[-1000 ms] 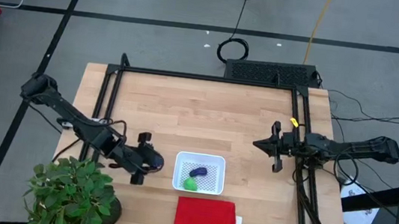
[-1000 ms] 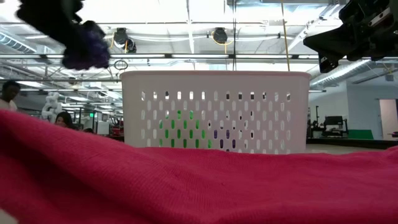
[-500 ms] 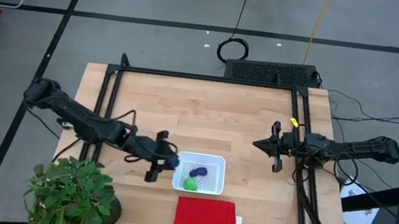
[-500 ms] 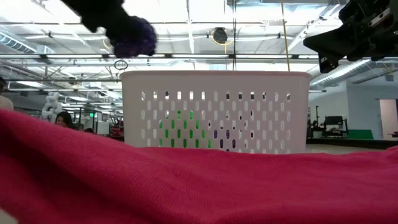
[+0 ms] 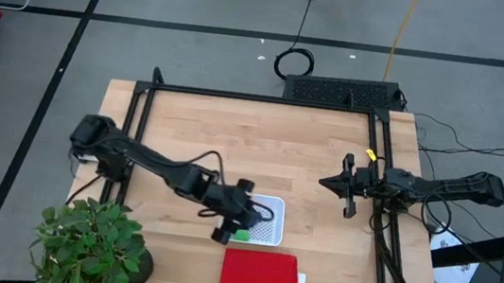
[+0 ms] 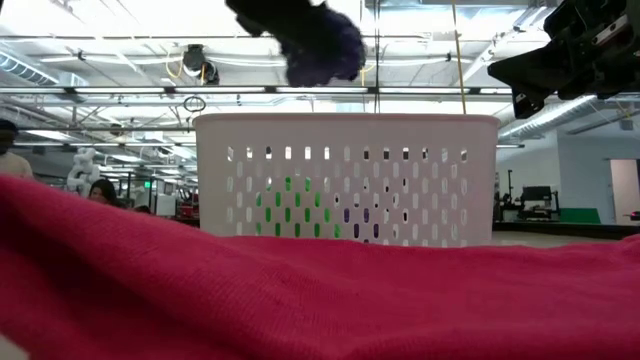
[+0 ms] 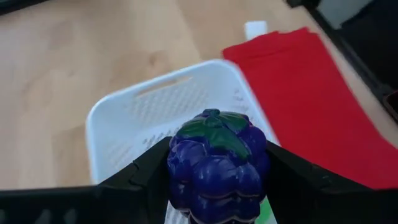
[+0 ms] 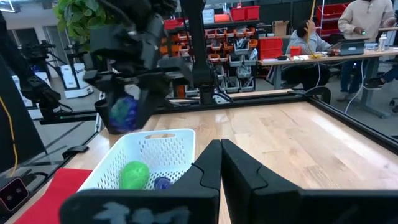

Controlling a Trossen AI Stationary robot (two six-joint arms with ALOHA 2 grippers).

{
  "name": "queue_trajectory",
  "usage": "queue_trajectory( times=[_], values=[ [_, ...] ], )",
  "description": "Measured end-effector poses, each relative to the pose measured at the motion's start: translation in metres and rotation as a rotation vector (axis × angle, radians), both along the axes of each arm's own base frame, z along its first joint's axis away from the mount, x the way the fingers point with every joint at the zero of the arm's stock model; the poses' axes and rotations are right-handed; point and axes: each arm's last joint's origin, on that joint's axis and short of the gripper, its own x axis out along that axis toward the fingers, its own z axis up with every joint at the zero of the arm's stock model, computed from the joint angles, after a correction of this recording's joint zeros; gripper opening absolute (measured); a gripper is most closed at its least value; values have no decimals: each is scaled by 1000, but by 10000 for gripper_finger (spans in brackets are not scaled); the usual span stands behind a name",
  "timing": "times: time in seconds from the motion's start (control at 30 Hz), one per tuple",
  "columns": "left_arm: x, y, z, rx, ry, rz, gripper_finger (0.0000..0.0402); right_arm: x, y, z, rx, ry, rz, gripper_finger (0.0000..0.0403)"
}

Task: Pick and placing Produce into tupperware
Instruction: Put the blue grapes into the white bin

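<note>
My left gripper is shut on the roundish dark purple grape piece, just above the left part of the white tupperware. In the low view the grape piece hangs above the tupperware's rim. The bright green piece and the elongated purple piece lie on the tupperware's bottom; in the high view only the green piece peeks out beside the gripper. My right gripper waits shut over the table's right part, touching nothing. My left gripper pinches the grape piece by its two opposite sides between the two fingers. Its green leafy top faces toward the wrist. The arm comes from the table's left, slanting down. The piece is lifted clear above the tupperware.
A folded red cloth lies just near of the tupperware and fills the low view's foreground. A potted plant stands at the near left corner. A black frame borders the table. Bare wood lies at the table's middle and far part.
My left gripper has carried the grape piece toward the table's right, from left of the tupperware to above its left part, staying shut on it and at about the same height. The right arm has kept still.
</note>
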Motion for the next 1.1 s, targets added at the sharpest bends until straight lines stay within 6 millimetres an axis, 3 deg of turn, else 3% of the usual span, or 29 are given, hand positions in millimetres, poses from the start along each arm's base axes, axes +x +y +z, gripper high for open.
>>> queue_trajectory(
  times=[0.2,0.4,0.67,1.1],
  values=[
    [30,7,-4,-11,-6,-35,207,0,0,0,3,1,3,0],
    [55,15,-25,-72,38,-17,207,0,0,0,3,4,3,0],
    [64,13,-49,-109,78,15,207,0,0,-1,-1,9,3,0],
    [64,13,-56,-179,143,99,207,0,0,-1,-9,8,3,0]
  ],
)
